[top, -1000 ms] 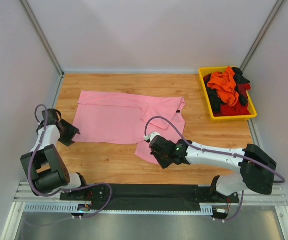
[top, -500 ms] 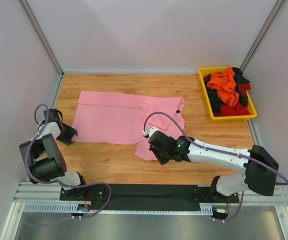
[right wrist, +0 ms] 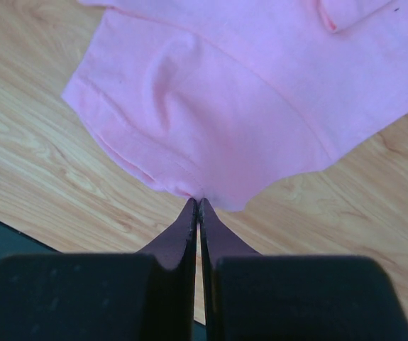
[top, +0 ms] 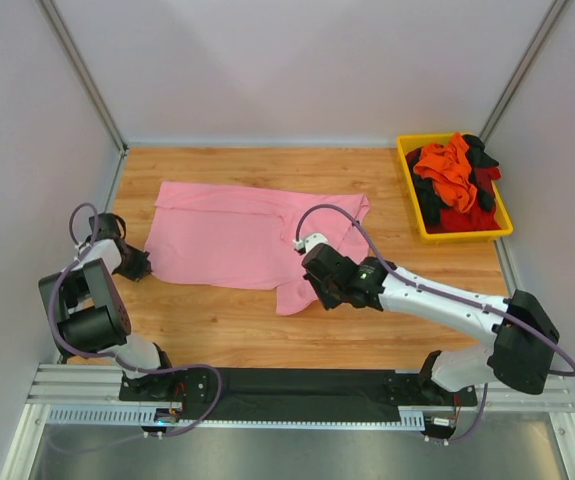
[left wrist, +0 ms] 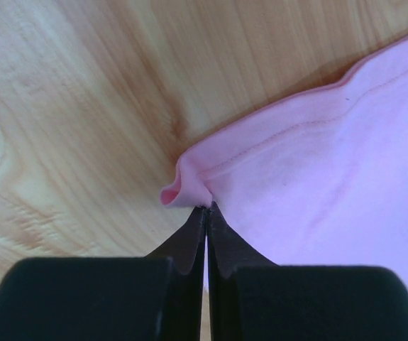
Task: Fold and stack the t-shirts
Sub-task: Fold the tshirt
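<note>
A light pink t-shirt (top: 232, 235) lies spread across the middle of the wooden table. My left gripper (top: 143, 263) is shut on its near left corner, and the left wrist view shows that pink corner (left wrist: 189, 186) curled up at the tips of my left gripper (left wrist: 206, 207). My right gripper (top: 312, 296) is shut on the shirt's near right edge; in the right wrist view the pink t-shirt (right wrist: 246, 106) fans out from the pinched hem at my right gripper (right wrist: 198, 201). Orange, red and black t-shirts (top: 455, 180) are piled in a bin.
A yellow plastic bin (top: 411, 188) stands at the back right of the table. White walls enclose the table on three sides. Bare wood (top: 207, 320) shows between the pink shirt and the black rail (top: 297, 380) at the near edge.
My left gripper moved down to the shirt's corner and shut on it. My right gripper, still shut on the hem, carried it away from the near edge, towards the shirt.
</note>
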Controlling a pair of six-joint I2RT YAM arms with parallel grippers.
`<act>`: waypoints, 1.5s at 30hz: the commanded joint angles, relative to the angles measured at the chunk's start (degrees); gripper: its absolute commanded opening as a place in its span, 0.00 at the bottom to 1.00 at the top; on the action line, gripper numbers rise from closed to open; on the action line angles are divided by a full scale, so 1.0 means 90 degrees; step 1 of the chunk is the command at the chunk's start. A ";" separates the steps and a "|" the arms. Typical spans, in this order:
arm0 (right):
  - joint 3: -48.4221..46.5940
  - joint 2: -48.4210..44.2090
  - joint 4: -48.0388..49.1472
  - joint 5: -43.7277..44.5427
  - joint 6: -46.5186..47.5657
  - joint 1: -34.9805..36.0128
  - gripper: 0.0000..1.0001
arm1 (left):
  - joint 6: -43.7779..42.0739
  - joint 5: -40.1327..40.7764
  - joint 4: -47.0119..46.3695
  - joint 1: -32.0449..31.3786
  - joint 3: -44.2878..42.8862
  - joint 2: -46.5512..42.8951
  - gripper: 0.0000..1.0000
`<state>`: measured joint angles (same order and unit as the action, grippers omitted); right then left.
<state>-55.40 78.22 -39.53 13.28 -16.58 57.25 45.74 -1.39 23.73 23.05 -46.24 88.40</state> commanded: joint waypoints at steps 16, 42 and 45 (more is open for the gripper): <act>-0.2350 0.0811 -0.0383 0.0439 0.1060 -0.1673 0.00 | 0.0202 -0.0110 0.0733 -0.0500 -0.2254 0.0841 0.00; -0.4225 0.2715 -0.0647 0.0595 0.1676 -0.3031 0.00 | -0.0336 -0.0071 0.1368 -0.1018 -0.4822 0.2950 0.00; -0.4439 0.2930 -0.0628 0.0634 0.1802 -0.3090 0.00 | -0.0336 -0.0012 0.1446 -0.1076 -0.5028 0.3146 0.00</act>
<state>-91.59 102.98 -46.46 17.54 -2.70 30.06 44.18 -2.70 35.40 13.96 -88.29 115.66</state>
